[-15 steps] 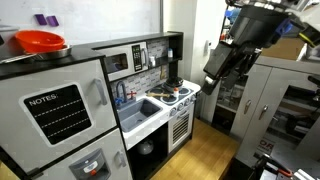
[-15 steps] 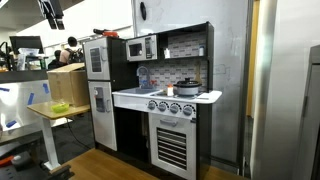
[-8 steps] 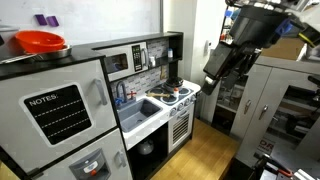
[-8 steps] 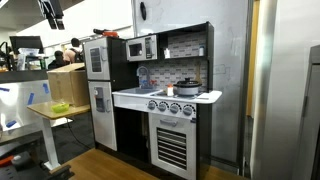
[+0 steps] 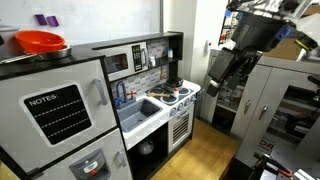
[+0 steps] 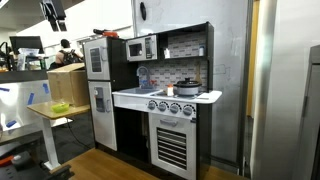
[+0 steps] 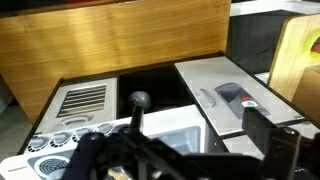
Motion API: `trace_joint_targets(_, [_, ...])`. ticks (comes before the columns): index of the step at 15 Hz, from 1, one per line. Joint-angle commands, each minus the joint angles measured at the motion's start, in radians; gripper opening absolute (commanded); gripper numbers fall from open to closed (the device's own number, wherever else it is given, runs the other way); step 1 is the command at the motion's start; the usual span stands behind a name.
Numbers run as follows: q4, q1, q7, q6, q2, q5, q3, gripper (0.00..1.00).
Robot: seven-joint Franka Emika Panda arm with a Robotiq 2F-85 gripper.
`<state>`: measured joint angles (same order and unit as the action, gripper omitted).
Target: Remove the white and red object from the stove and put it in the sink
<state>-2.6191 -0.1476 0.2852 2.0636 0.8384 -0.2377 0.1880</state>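
My arm (image 5: 252, 35) has edged slightly away from the stove (image 5: 181, 98); the end effector (image 5: 214, 82) hangs well apart from it, and its grip is open.

White stove (image 6: 172, 122), red-orange bowl (image 5: 40, 42)

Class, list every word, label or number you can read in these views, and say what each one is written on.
"NOTES:" is written on the black board panel set in the toy fridge door, seen in an exterior view.
The markings on the microwave controls are too small to read.
Nothing is readable in the wrist view.
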Motion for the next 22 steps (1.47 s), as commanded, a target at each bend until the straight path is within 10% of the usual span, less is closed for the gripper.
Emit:
trace_joint_targets(1, [-0.04,0.034,-0.08,-0.026,0.023,0.064,-0.038,1.0])
trace_joint_targets(13, [-0.065,0.163,-0.412,0.275,-0.182,0.321,-0.255,1.0])
trace_joint_targets(22, [-0.079,0.158,-0.399,0.266,-0.163,0.303,-0.251,1.0])
